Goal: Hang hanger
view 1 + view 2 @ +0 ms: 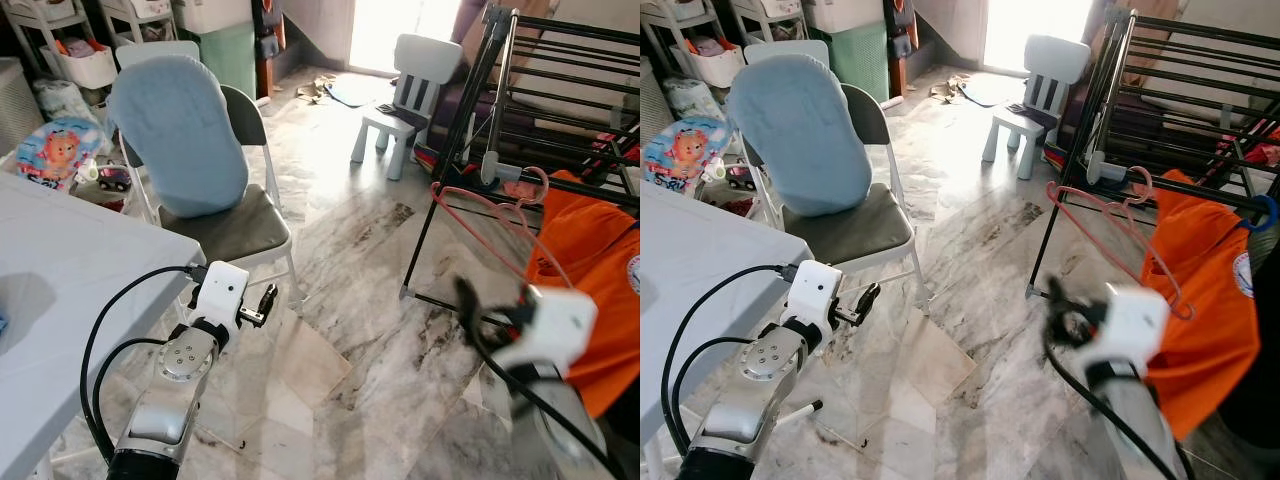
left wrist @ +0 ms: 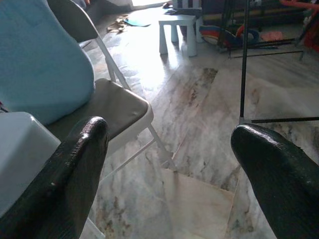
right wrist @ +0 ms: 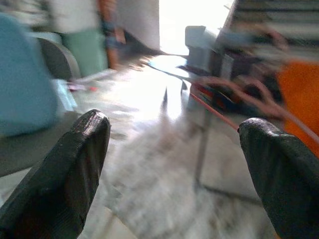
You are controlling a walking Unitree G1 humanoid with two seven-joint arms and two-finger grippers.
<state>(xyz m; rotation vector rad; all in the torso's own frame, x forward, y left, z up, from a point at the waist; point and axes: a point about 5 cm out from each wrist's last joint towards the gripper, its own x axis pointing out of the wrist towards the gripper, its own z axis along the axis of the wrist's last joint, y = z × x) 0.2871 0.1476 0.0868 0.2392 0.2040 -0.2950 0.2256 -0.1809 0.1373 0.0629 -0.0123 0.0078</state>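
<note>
Marble floor point(image 1: 350, 330), veined grey and brown, glossy, with bright light at the far doorway. A white desk point(image 1: 60, 290) edges in on our left. Beyond it stands a folding chair point(image 1: 240, 215) with a grey padded seat and a light blue cushion point(image 1: 180, 135) propped against its back. A small white plastic chair point(image 1: 405, 95) stands farther off. On our right is a black metal rack point(image 1: 530, 90) of thin rails.

The hanger point(image 1: 495, 225) is pink, thin wire-like plastic. Its hook is caught on a low rail of the rack beside a grey clip, and it hangs empty in front of an orange shirt point(image 1: 590, 290) that drapes down to the right. Its long arm runs slantwise, from the upper left down toward the lower right.

Left hand point(image 2: 169, 149): fingers spread wide, holding nothing, poised over the floor near the chair's seat edge. Right hand point(image 3: 177, 154): blurred, fingers wide apart, empty, low before the rack and just short of the hanger, not touching it.
</note>
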